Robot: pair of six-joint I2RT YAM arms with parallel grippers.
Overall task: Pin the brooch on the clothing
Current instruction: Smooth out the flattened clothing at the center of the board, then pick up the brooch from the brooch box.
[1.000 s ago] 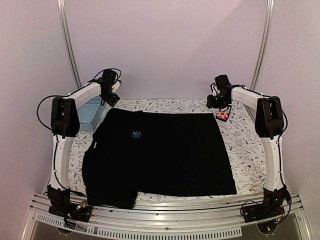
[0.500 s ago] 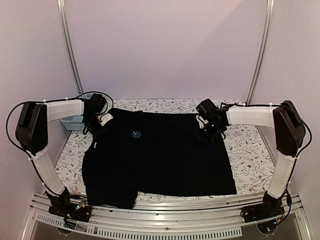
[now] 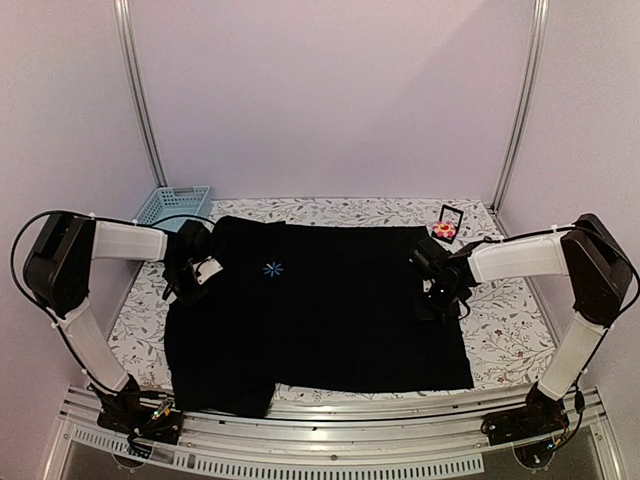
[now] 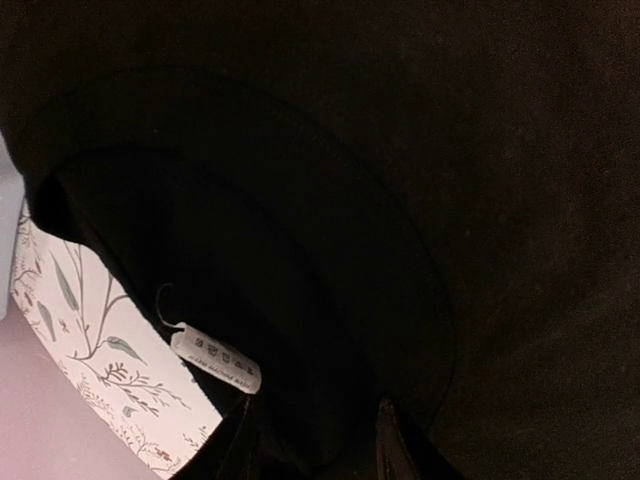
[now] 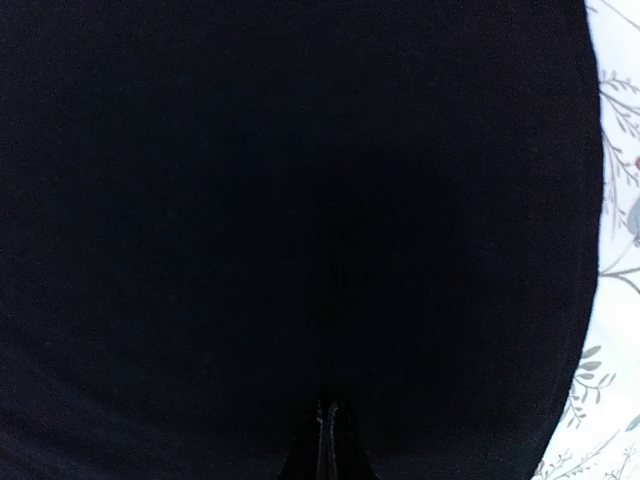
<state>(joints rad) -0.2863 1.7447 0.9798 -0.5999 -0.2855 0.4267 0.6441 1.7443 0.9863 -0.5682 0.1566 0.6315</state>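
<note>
Over the shirt (image 3: 320, 310) collar, the left tool (image 4: 318, 445) stands open and looks empty. At the shirt's right edge, the right tool (image 5: 326, 432) is closed, with nothing visible in it. If they slide this low, the shirt may bunch up. Only the top view shows the brooch (image 3: 444, 231), beyond the shirt's far right corner.

The clothing (image 3: 330, 310) lies spread on the desk (image 3: 500, 320) (floral-patterned), and the brooch (image 3: 444, 231) sits just beyond its far right corner.

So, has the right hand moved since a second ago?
Yes. The right hand has come from beside the brooch toward the near edge, and is now over the black shirt.
</note>
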